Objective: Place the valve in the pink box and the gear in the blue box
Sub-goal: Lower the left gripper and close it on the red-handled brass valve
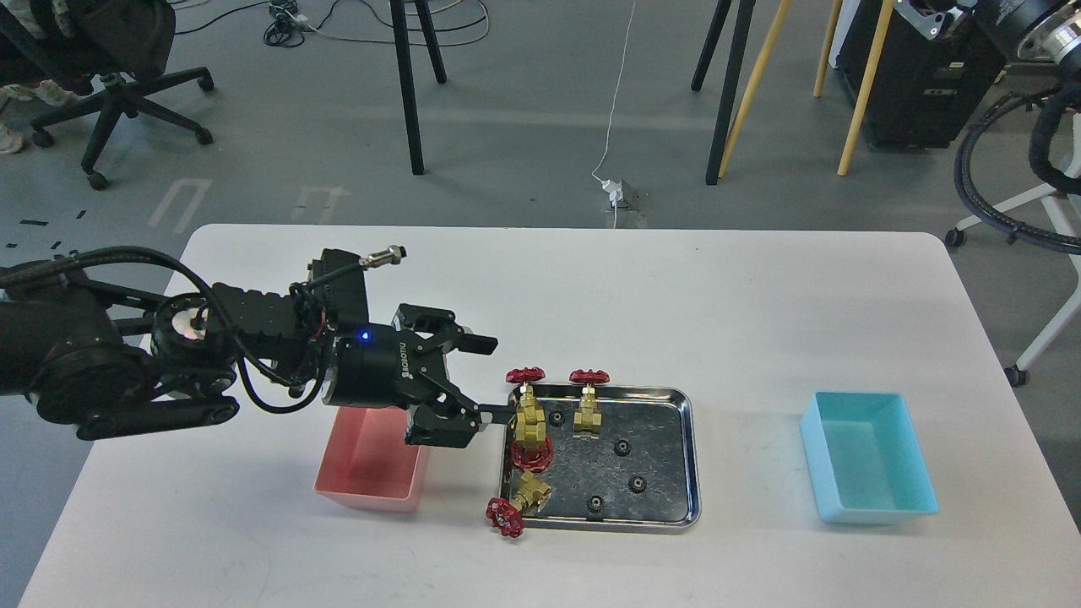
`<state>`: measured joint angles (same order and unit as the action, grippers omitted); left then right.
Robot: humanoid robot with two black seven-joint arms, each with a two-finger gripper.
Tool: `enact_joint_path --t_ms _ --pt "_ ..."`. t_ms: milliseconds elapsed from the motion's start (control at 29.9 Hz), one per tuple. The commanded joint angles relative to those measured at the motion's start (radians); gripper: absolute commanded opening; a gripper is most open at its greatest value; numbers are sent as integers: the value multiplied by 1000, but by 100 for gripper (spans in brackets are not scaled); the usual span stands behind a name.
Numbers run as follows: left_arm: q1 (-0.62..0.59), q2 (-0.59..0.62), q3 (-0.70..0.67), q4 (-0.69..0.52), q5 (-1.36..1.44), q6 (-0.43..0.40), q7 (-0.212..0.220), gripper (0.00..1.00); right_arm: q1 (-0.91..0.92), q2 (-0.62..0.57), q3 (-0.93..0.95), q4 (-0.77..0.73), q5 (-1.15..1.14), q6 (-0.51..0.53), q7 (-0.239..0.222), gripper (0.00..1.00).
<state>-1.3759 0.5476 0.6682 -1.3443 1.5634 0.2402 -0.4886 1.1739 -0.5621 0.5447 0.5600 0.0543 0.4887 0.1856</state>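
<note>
Brass valve (528,404) upright in shiny tray (686,456); left hand (490,380) fingers apart, beside it

The left arm (110,371) is seen as a chain of black, rounded segments, thick at the view's edge and slimmer toward its end. Black cables are looped along it, and one braided hose is run across the top. A pale ring is shown at one joint. A boxy black block is mounted above the wrist, with a silver threaded plug at its tip. A small blue light and white lettering are carried on the round wrist barrel. The claw (490,380) is made of black angular links ending in two flat fingers.
</note>
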Motion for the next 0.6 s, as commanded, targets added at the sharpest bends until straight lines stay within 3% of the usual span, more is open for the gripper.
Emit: enact_joint_path --t_ms 0,100,167,568 --pt "-75 -93 40 2 -14 -200 0 91 -8 -7 -2 0 -1 0 0 99" --pt "-84 -152 41 22 -22 -310 0 91 -7 -7 -18 0 -1 0 0 99" --pt "-83 -185 42 49 -22 -337 0 91 -5 -7 -23 0 -1 0 0 99" --pt "-32 -222 30 166 -25 -329 0 91 -14 -19 -25 0 -1 0 0 99"
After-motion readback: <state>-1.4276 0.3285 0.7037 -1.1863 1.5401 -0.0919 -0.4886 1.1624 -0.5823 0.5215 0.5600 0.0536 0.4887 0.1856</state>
